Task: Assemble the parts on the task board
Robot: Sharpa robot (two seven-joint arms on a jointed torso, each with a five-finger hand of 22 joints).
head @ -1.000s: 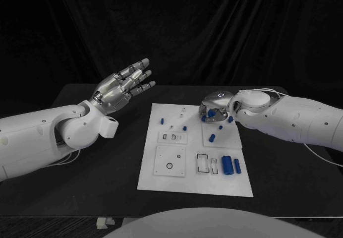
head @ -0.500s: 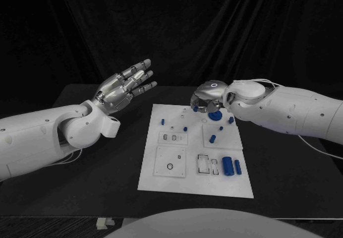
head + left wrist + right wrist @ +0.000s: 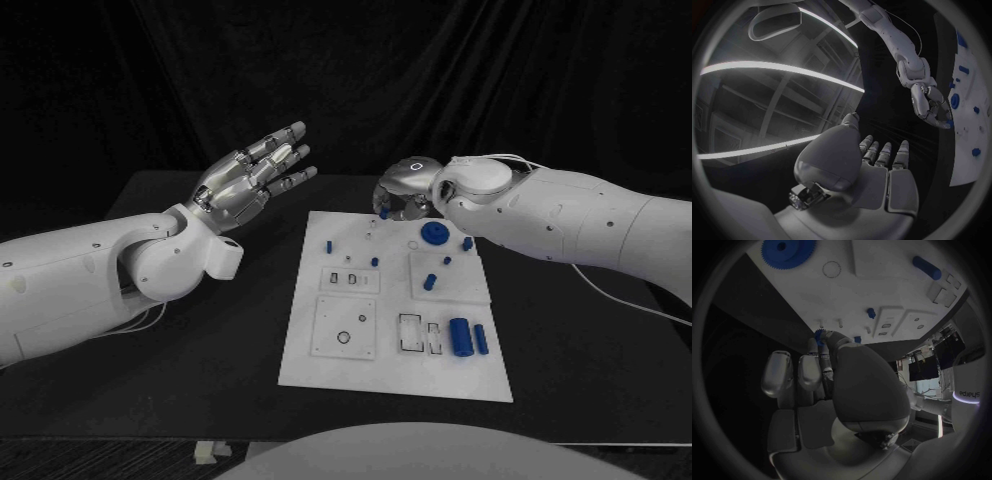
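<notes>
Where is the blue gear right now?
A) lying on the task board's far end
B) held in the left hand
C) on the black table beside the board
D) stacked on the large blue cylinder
A: the blue gear lies flat on the task board, beside the right hand.

left hand (image 3: 255,172): raised, fingers spread, holding nothing | right hand (image 3: 405,190): fingers curled downward, contents unclear

small blue part (image 3: 819,336) at right silver hand's (image 3: 404,192) fingertips: mostly covered | grip: cannot tell | white task board (image 3: 879,300): wholly in frame
</notes>
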